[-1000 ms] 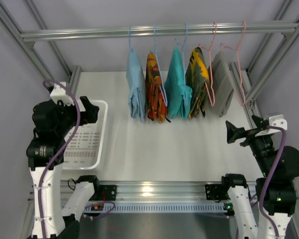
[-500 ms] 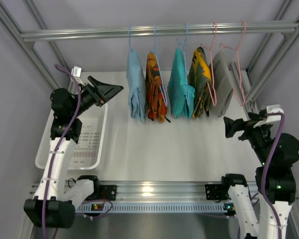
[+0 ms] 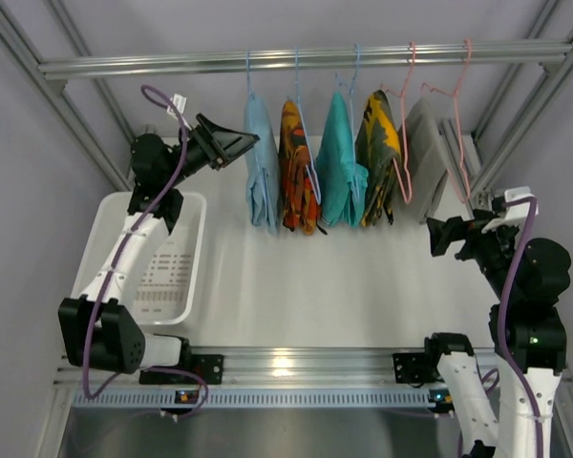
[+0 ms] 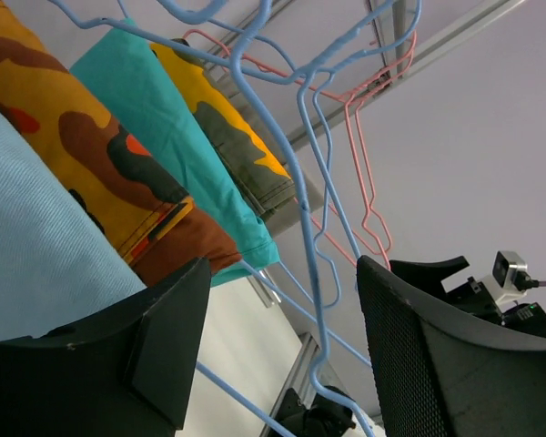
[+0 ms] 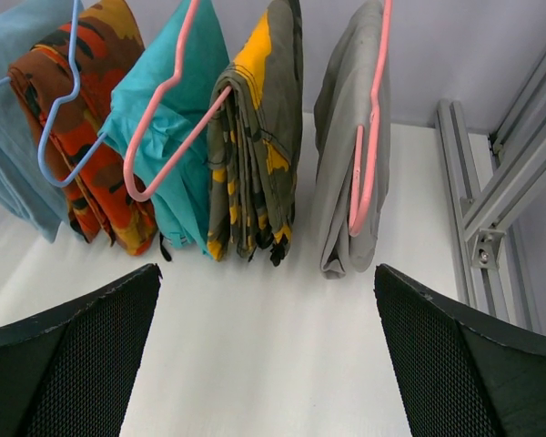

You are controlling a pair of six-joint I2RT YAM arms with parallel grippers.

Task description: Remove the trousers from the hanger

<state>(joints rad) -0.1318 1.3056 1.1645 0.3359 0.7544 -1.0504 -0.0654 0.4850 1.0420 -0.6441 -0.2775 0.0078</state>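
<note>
Sky-blue trousers [image 3: 261, 181] on hanger [image 3: 249, 78], L end effector [image 3: 244, 145] just beside, jaws apart

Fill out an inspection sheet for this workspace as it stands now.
Surface: white table, no stains seen.
Job's things: trousers draped on hanger, leftmost on the rail.
Clutter: four other hung garments; white basket at left.
Grippers: left gripper open, close beside the trousers; right gripper open, holding nothing.
Cables: purple cable along each arm.
Surroundings: aluminium frame.
</note>
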